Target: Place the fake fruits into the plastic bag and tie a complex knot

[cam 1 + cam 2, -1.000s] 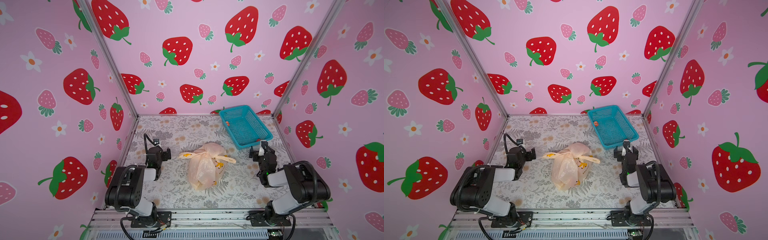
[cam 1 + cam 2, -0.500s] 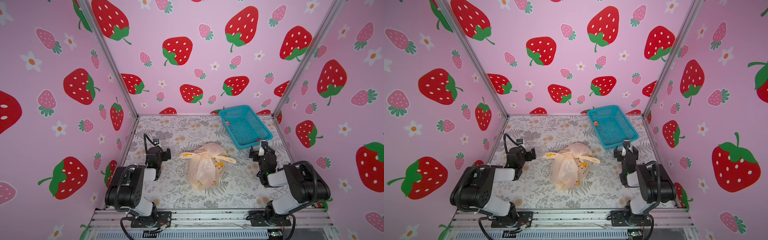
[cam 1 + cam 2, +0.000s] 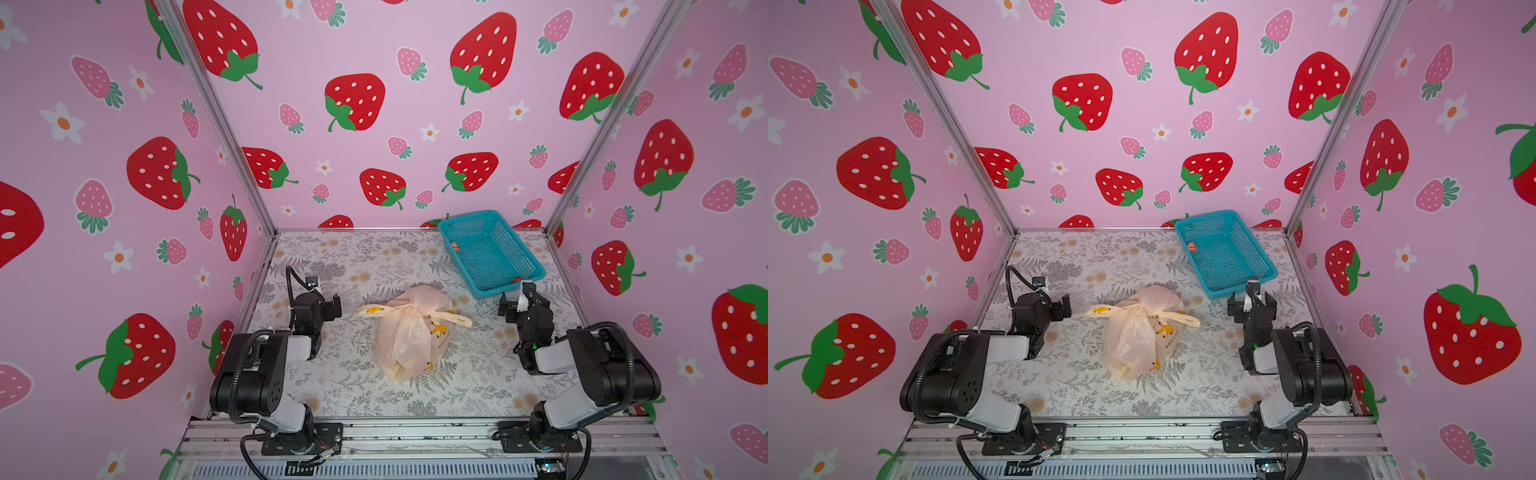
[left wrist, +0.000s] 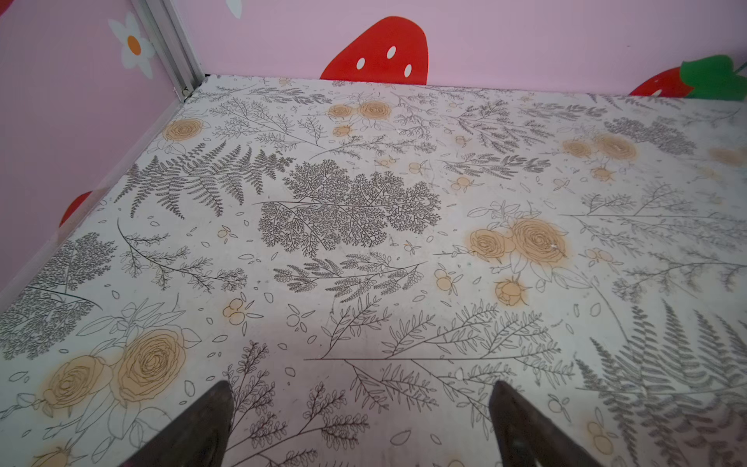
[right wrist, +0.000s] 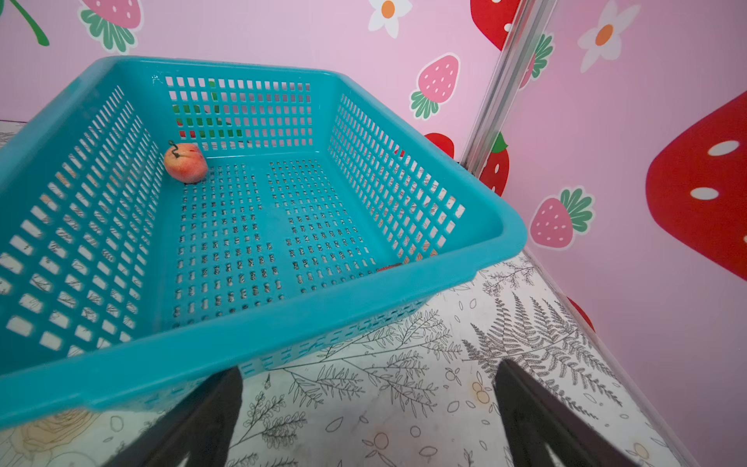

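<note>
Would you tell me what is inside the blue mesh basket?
One small orange-pink fruit lies in the blue mesh basket; a red bit by its near wall is mostly hidden behind the rim.

Bright, even light, soft faint shadows (wide-angle bending at edges); sharp focus throughout.

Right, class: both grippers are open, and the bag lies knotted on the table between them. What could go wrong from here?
1. A small peach-coloured fruit lies in the blue basket, yet the plastic bag is already knotted. Packing that fruit would probably mean undoing the knot.
2. The open right gripper sits close to the basket's near corner. A careless forward reach could shove the basket and roll the fruit away.
</note>
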